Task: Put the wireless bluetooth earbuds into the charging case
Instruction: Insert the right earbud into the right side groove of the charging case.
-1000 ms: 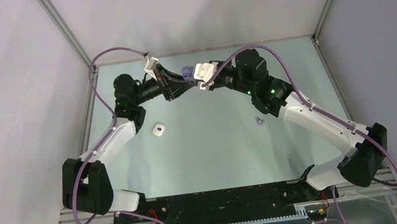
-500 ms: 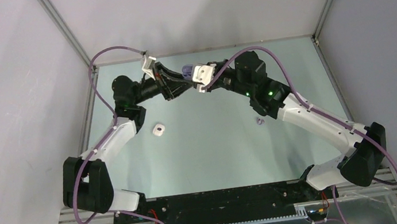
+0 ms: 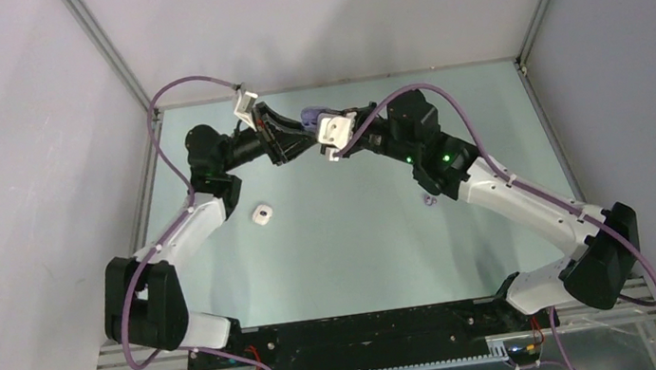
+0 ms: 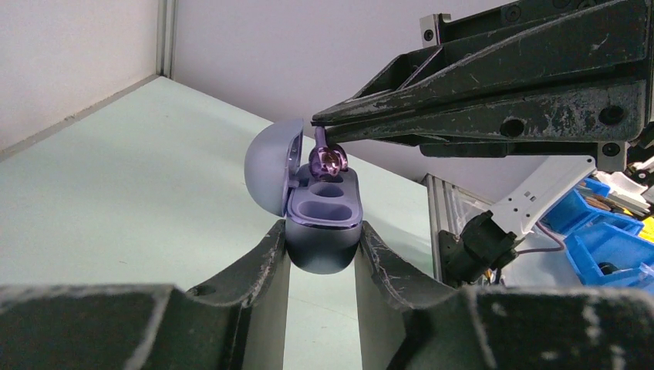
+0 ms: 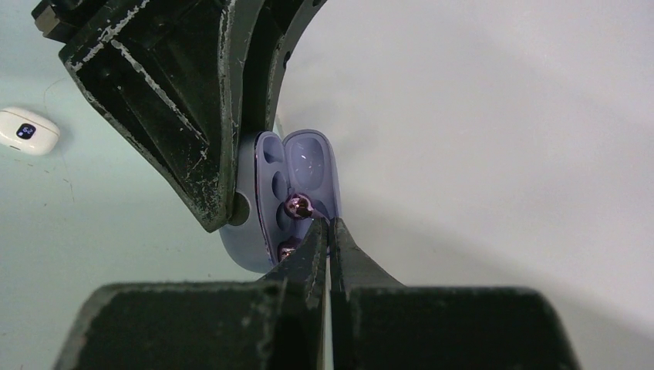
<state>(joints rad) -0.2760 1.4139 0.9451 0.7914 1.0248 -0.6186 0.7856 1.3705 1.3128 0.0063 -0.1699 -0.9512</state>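
Purple case (image 4: 312, 204): open, lid hinged back, two sockets exposed, base clamped in the left gripper (image 4: 321, 235), held clear of the table (image 3: 360, 238). Purple earbud (image 4: 327, 160): glossy, pinched at its stem by the right gripper (image 5: 327, 227), positioned over one socket; seating cannot be confirmed. White case (image 3: 261, 215): closed, lying on the table, well apart.

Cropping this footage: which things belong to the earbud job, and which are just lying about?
In use: open purple charging case in left gripper; purple earbud in right gripper; second purplish earbud on the table.
Lying about: closed white case.
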